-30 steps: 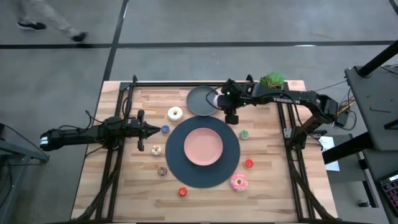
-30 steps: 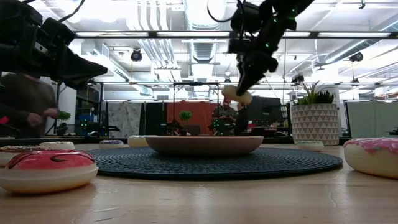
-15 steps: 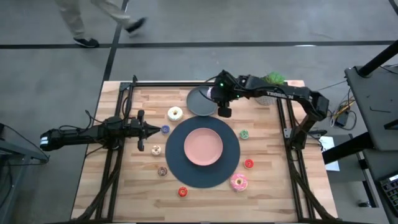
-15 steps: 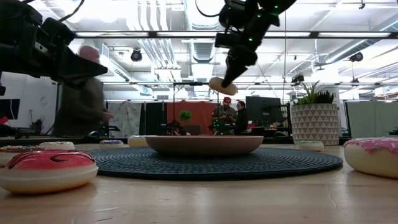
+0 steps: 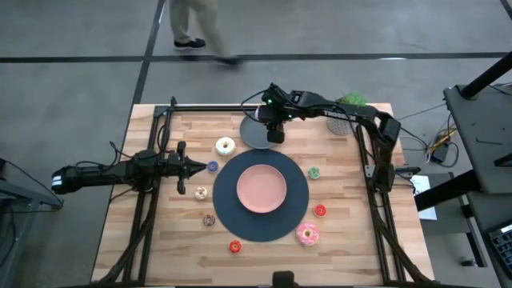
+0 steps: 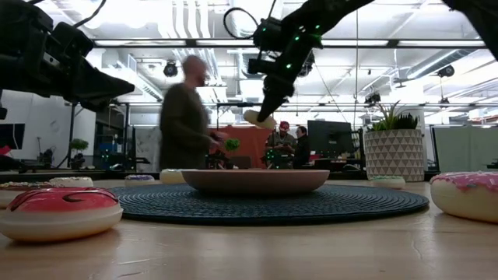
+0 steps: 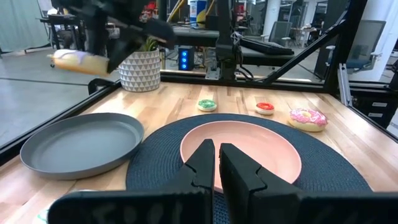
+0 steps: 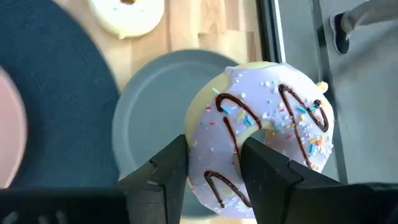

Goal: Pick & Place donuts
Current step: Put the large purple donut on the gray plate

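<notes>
My right gripper (image 5: pixel 274 134) is shut on a donut (image 8: pixel 261 130) with pale lilac icing, chocolate drizzle and sprinkles, held in the air over the dark grey plate (image 5: pixel 253 130). The low view shows this donut (image 6: pixel 259 119) well above the table. My left gripper (image 5: pixel 196 167) is shut and empty, hovering near the table's left side. A cream donut (image 5: pixel 225 146), a pink sprinkled donut (image 5: pixel 306 234) and several tiny donuts, such as the blue one (image 5: pixel 212 166) and the green one (image 5: pixel 314 172), lie flat on the wood. My right gripper pinches one side of the donut's ring (image 8: pixel 214 158) between its two fingers. One finger (image 8: pixel 166 169) is on the outer edge and the other (image 8: pixel 268 175) is at the hole. The fingers come slanting down from above. The donut is lifted clear and tilted, with its iced face toward the wrist camera.
A round pink plate (image 5: pixel 261 188) sits on a dark woven mat (image 5: pixel 298 210) at the table's middle. A potted plant (image 5: pixel 350 103) stands at the far right corner. A person (image 6: pixel 185 124) walks past beyond the far edge.
My right gripper has carried the donut toward the table's far left, from over the mat's far edge to above the grey plate, staying shut and at about the same height. A person has walked past behind the table.
</notes>
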### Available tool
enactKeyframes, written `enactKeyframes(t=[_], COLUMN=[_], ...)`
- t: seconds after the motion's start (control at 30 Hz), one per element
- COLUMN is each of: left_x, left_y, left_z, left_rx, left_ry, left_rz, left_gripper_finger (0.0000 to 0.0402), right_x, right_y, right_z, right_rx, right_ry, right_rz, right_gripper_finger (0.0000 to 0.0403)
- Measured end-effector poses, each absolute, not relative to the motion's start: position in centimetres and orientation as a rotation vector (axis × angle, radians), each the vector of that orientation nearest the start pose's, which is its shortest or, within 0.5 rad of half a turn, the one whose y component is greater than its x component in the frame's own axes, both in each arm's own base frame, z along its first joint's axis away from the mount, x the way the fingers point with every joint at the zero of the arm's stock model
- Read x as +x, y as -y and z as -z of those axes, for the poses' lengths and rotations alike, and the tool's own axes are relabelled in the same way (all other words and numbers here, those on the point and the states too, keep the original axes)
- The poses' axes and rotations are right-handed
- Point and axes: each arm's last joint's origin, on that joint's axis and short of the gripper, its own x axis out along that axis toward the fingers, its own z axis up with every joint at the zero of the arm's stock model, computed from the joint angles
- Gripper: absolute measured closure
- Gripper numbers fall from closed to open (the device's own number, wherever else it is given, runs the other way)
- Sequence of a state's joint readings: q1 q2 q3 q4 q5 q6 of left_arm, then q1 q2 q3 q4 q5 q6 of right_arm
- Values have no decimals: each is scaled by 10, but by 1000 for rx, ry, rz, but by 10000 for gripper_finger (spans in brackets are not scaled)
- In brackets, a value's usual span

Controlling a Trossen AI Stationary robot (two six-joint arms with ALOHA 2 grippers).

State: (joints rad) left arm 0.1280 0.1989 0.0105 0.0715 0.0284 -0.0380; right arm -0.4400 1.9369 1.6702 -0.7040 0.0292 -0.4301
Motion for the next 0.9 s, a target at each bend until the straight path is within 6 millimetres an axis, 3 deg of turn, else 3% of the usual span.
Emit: enactKeyframes(t=[0.4,0.9], left_x=[108,108], left_y=[-13,-13], left_z=[-157,-157], left_rx=[-47,-47], left_ry=[-116,-116], left_rz=[-102,-102], left_gripper_finger=[401,401], right_x=[411,422], right_y=[224,261], right_z=[-233,-194], right_rx=[-141,-71], right_ry=[-1094,-1184], right_rz=[247,267], right_gripper_finger=[279,279])
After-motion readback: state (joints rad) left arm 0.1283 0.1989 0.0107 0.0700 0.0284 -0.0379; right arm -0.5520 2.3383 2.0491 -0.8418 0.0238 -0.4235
